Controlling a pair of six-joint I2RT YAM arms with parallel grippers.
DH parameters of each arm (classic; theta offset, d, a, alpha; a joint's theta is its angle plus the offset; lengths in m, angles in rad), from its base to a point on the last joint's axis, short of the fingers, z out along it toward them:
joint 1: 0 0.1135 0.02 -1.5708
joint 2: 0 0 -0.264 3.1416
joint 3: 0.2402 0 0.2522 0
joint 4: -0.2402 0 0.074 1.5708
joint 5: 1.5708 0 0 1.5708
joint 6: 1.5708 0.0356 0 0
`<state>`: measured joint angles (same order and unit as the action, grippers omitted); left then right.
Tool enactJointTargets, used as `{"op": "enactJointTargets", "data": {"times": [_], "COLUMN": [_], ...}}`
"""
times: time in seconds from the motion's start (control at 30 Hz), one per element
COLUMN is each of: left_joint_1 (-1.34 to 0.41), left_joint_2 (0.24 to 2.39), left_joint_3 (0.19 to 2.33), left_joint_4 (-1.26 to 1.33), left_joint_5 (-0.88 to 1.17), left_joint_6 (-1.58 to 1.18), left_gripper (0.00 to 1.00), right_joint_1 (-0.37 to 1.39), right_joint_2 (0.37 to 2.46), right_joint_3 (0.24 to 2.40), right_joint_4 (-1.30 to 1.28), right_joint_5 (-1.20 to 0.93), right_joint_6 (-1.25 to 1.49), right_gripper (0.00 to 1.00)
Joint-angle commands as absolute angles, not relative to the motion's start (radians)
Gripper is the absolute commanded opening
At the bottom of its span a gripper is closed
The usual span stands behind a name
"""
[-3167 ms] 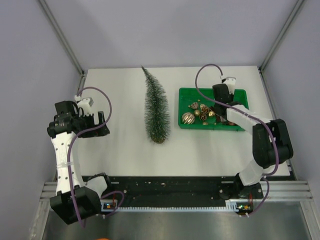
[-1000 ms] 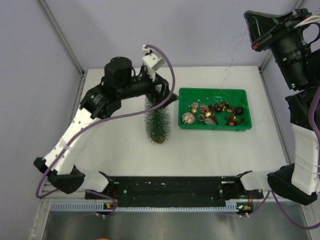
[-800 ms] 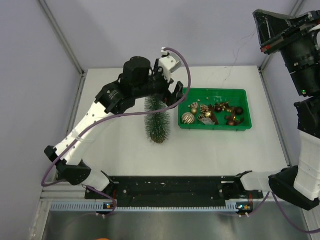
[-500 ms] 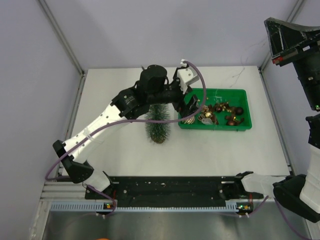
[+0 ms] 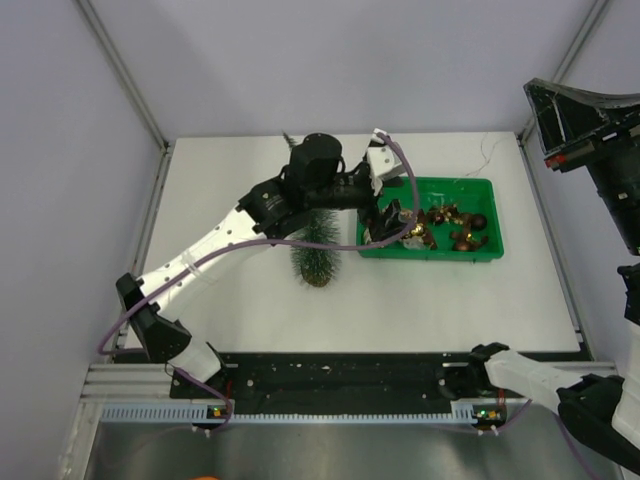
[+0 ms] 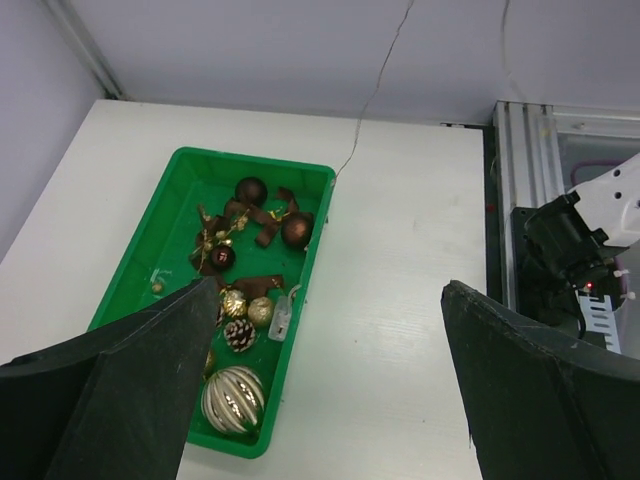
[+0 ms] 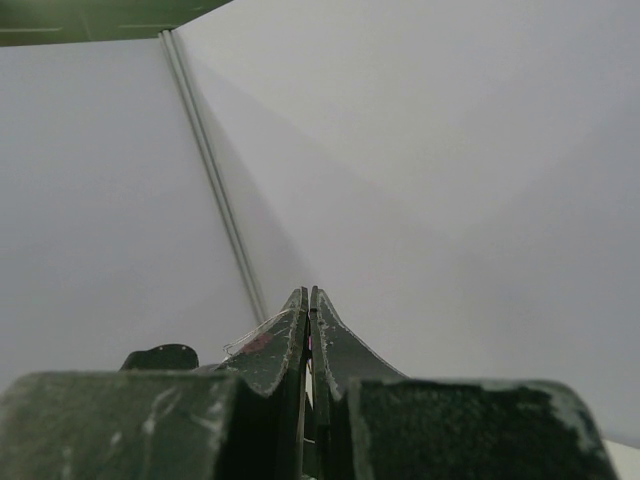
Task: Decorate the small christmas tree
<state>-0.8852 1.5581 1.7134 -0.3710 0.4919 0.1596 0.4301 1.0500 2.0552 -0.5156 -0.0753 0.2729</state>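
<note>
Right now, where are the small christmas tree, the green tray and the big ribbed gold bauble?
small christmas tree (image 5: 316, 258): top external view, lower bristles near the base.
green tray (image 6: 255, 163): left wrist view, upper end rim.
ribbed gold bauble (image 6: 233, 400): left wrist view, its middle.

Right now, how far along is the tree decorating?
Barely started. Done: nothing; the visible part of the small christmas tree shows no ornaments. In hand: the open left hand hovers above the green tray, holding nothing; the right hand is shut, raised high. Left: picking ornaments such as the gold ball and hanging them.
</note>
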Motion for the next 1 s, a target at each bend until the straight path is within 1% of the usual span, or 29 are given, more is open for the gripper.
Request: {"op": "enactJointTargets", "data": {"times": [0.0, 0.3, 0.5, 0.57, 0.63, 0.67, 0.8, 0.87, 0.9, 0.97], "left_joint_1": [-0.929, -0.946, -0.956, -0.960, -0.965, -0.966, -0.971, -0.973, -0.973, -0.973], "left_joint_2": [1.598, 1.739, 1.781, 1.802, 1.824, 1.833, 1.856, 1.859, 1.861, 1.861], "left_joint_3": [1.736, 1.845, 1.873, 1.896, 1.931, 1.951, 2.002, 2.009, 2.013, 2.017], "left_joint_4": [-0.281, -0.259, -0.230, -0.212, -0.203, -0.201, -0.221, -0.238, -0.244, -0.261], "left_joint_5": [0.568, 0.580, 0.565, 0.563, 0.580, 0.598, 0.675, 0.724, 0.739, 0.733], "left_joint_6": [0.189, 0.213, 0.206, 0.172, 0.141, 0.132, 0.112, 0.115, 0.118, 0.124], "left_gripper": [0.99, 0.99, 0.99, 0.98, 0.94, 0.90, 0.71, 0.57, 0.47, 0.21], "right_joint_1": [0.439, 0.439, 0.442, 0.439, 0.439, 0.440, 0.440, 0.439, 0.439, 0.440], "right_joint_2": [1.019, 0.973, 0.954, 0.945, 0.934, 0.933, 0.927, 0.927, 0.923, 0.919], "right_joint_3": [2.028, 2.023, 2.014, 1.996, 1.977, 1.970, 1.954, 1.951, 1.950, 1.948], "right_joint_4": [-0.459, -0.445, -0.442, -0.431, -0.422, -0.420, -0.422, -0.422, -0.422, -0.425], "right_joint_5": [-0.120, -0.155, -0.179, -0.187, -0.189, -0.186, -0.186, -0.183, -0.183, -0.175], "right_joint_6": [0.299, 0.319, 0.321, 0.328, 0.331, 0.330, 0.330, 0.328, 0.328, 0.325], "right_gripper": [0.00, 0.00, 0.00, 0.00, 0.00, 0.00, 0.00, 0.00, 0.00, 0.00]}}
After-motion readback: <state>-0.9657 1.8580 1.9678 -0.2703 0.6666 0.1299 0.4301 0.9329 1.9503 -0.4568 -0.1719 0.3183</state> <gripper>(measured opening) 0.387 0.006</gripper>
